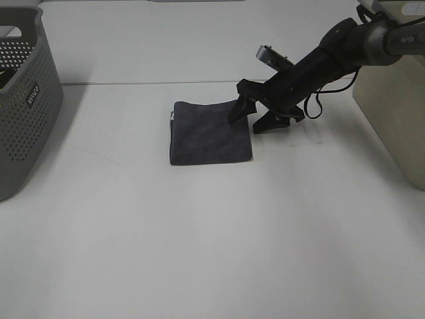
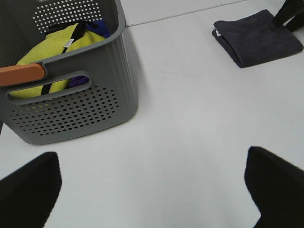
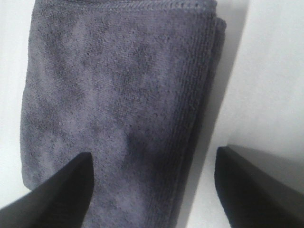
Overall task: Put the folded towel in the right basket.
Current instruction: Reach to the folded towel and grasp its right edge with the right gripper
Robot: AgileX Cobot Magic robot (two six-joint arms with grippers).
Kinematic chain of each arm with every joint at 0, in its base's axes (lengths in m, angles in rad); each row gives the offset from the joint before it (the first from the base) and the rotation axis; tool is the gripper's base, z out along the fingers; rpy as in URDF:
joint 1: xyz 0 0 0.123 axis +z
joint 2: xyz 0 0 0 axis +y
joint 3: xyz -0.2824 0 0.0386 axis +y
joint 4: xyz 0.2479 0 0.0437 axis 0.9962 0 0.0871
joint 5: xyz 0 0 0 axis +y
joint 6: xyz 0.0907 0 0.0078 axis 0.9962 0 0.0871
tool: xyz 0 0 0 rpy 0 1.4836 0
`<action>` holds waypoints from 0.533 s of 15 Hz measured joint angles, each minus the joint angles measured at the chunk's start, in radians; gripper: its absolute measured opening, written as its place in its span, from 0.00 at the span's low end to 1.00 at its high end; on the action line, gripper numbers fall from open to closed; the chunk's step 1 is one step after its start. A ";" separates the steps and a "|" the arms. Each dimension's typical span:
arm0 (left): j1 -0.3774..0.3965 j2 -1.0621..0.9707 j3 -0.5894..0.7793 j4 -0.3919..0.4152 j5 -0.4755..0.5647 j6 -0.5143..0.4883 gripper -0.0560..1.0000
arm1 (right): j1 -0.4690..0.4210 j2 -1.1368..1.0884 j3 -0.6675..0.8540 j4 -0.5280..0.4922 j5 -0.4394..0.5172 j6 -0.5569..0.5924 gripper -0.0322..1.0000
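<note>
Straddling the 3 o'clock edge of the folded towel (image 1: 209, 133), which lies flat mid-worktop (image 1: 199, 252), the released right hand (image 1: 246, 123) looks set to grasp; next it should clench, lift and carry toward the basket (image 1: 398, 113) at 3 o'clock.

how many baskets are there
2: a grey perforated basket at the far left of the high view, and a pale basket at the far right, partly cut off by the frame. Any others would be out of view.
</note>
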State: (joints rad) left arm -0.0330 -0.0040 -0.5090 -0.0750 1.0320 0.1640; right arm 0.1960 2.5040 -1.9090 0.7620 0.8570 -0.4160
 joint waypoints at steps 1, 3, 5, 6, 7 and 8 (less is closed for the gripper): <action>0.000 0.000 0.000 0.000 0.000 0.000 0.99 | 0.000 0.006 -0.002 0.014 0.002 0.000 0.68; 0.000 0.000 0.000 0.000 0.000 0.000 0.99 | 0.000 0.015 -0.010 0.018 0.006 0.000 0.63; 0.000 0.000 0.000 0.000 0.000 0.000 0.99 | 0.000 0.023 -0.010 0.029 0.006 0.000 0.48; 0.000 0.000 0.000 0.000 0.000 0.000 0.99 | 0.000 0.026 -0.010 0.038 0.009 0.000 0.41; 0.000 0.000 0.000 0.000 0.000 0.000 0.99 | 0.000 0.027 -0.010 0.050 0.009 -0.004 0.37; 0.000 0.000 0.000 0.000 0.000 0.000 0.99 | 0.000 0.030 -0.010 0.063 0.014 -0.009 0.35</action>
State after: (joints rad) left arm -0.0330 -0.0040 -0.5090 -0.0750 1.0320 0.1640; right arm 0.1960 2.5340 -1.9190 0.8250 0.8710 -0.4250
